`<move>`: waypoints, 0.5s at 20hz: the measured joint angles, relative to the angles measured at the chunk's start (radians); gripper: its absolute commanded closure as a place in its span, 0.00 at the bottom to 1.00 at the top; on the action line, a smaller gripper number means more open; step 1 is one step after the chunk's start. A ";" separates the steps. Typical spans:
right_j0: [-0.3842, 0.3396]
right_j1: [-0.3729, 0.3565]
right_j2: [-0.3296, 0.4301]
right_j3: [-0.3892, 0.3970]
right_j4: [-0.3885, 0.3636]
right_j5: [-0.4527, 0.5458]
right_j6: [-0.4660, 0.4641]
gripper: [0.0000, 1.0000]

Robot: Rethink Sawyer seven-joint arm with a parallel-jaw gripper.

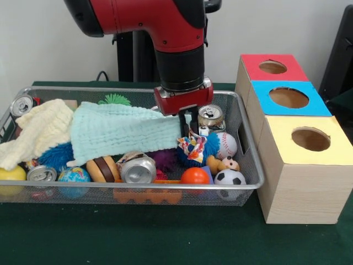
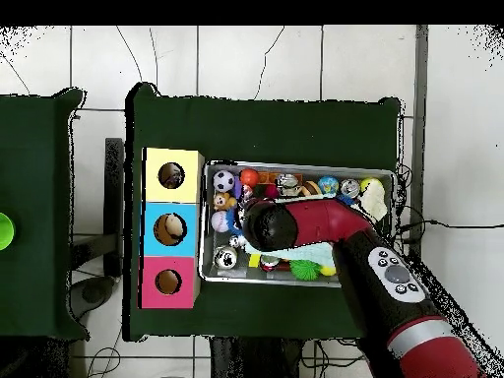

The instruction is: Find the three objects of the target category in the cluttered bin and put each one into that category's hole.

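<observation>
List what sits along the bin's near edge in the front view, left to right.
Yellow ball → crushed can → globe ball → burger toy → silver can → orange ball → soccer ball.

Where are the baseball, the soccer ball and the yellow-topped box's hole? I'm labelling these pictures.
baseball (image 1: pixel 226 145): front view, middle of its white stitched face.
soccer ball (image 1: pixel 230 178): front view, middle of its top.
yellow-topped box's hole (image 1: pixel 310 139): front view, dark inside of the opening.
</observation>
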 measured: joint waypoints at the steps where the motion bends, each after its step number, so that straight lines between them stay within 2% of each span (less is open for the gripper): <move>1: 0.004 -0.005 -0.003 0.005 0.009 0.000 0.000 1.00; 10: 0.039 -0.041 -0.024 0.048 0.086 0.000 0.000 1.00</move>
